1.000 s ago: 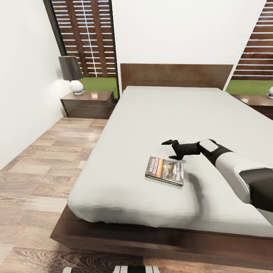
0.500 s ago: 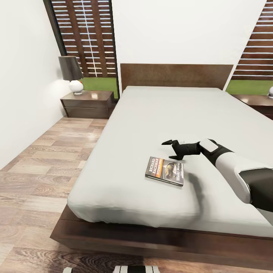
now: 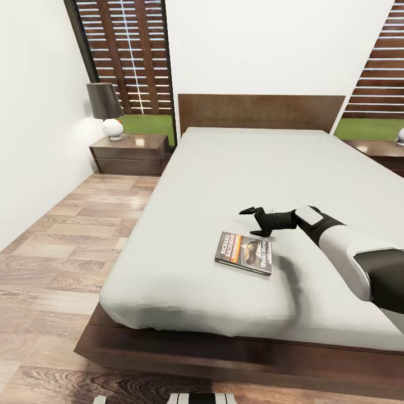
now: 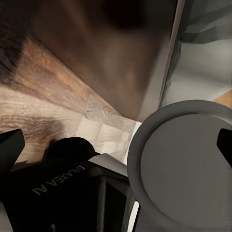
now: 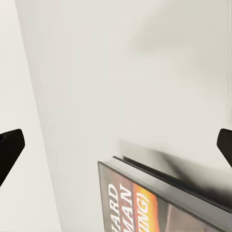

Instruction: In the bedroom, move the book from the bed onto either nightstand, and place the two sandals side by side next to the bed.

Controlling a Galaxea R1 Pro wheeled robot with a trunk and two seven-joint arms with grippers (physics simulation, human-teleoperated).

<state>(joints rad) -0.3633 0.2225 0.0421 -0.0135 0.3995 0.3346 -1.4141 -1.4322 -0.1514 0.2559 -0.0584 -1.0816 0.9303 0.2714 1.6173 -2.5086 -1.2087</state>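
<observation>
The book (image 3: 244, 253), a thin paperback with a dark cover and white lettering, lies flat on the pale grey mattress of the bed (image 3: 241, 168), near its foot end. My right gripper (image 3: 247, 222) hovers open just beyond the book's far edge, with nothing between its fingers. In the right wrist view the book (image 5: 159, 205) lies ahead of the open right gripper (image 5: 116, 147), its fingertips spread wide to either side. My left gripper (image 4: 116, 145) is open, low over the wood floor beside my base. One nightstand (image 3: 130, 152) stands left of the headboard, another (image 3: 381, 150) at the right. The sandals are out of view.
A dark-shaded lamp (image 3: 106, 109) stands on the left nightstand. Light wood-plank floor (image 3: 62, 247) runs along the bed's left side up to the white wall. The bed's dark wooden frame (image 3: 224, 353) juts out at the foot, close to my base (image 3: 202, 399).
</observation>
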